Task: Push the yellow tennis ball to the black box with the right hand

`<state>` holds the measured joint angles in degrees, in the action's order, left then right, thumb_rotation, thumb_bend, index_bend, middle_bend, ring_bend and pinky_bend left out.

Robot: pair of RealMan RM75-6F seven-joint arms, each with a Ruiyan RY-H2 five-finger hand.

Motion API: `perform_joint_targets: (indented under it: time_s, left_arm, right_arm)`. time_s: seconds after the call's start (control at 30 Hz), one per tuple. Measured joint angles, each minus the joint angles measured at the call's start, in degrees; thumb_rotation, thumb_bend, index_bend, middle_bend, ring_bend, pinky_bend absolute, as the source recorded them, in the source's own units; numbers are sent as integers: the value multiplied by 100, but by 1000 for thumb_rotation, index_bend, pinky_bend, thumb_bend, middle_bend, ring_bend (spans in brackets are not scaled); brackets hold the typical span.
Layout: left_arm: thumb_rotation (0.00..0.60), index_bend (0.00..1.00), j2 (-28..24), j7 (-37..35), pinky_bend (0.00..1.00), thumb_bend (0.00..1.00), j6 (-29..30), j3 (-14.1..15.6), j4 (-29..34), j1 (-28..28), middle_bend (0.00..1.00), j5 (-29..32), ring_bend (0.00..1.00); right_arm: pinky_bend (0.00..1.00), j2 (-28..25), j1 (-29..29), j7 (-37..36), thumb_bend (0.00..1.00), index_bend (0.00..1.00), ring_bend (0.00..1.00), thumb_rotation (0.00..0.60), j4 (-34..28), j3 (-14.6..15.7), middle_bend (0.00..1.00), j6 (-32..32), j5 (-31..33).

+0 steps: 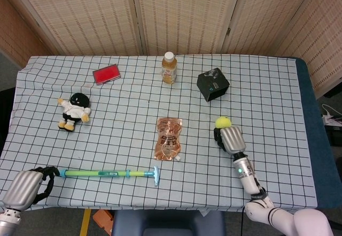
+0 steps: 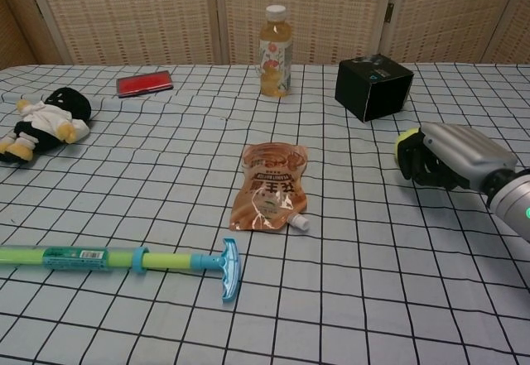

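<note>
Where the checked cloth covers the desk [image 1: 267,86], the long green and blue tool [image 1: 109,174] lies near the front edge, its far end just beside the left robot hand [image 1: 24,189], whose dark fingers curl in around nothing at the front left corner. Next in size, the right robot hand [image 2: 443,156] lies low on the cloth with its silver back up and its dark fingers curled against the yellow tennis ball [image 1: 223,122], gripping nothing; in the chest view only a sliver of the ball shows past the fingers. That ball sits between the hand and the black box [image 2: 373,87], near the box but apart from it. At mid desk lies a brown pouch [image 1: 169,138], with a plush toy [image 1: 74,111] to the left, a drink bottle [image 1: 169,68] upright at the back, and a red case [image 1: 106,74] flat beside it.
</note>
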<state>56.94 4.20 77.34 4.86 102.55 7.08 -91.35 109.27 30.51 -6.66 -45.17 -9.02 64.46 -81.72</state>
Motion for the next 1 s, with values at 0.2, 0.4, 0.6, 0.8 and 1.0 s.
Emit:
perform_joint_targets:
  time_s: [0.2,0.4,0.6,0.8,1.0]
  left_arm:
    - [600,440,-8,-23,605,583,6,-1,-8,-1,497,1,501]
    - [600,440,-5,-18,605,582,-22,2,-4,6,497,17,501]
    - [600,440,-5,-18,606,583,-42,-4,-4,12,497,47,501]
    - [600,440,-1,-17,606,584,-55,-11,-9,18,497,67,501]
    - [600,440,7,0,606,582,-60,-9,-8,19,497,69,500]
  right_arm:
    - [1000,144,108,-26,1000,994,762,600,311,-79,925,-122,92]
    - [1000,283,247,-132,1000,994,761,600,703,-169,925,-212,158]
    - [1000,402,409,-268,1000,994,762,600,1150,-244,926,-358,216]
    - [1000,376,477,-299,1000,994,761,600,1398,-196,925,-550,223]
    - [1000,265,515,-343,1000,994,760,600,1484,-142,926,-754,226]
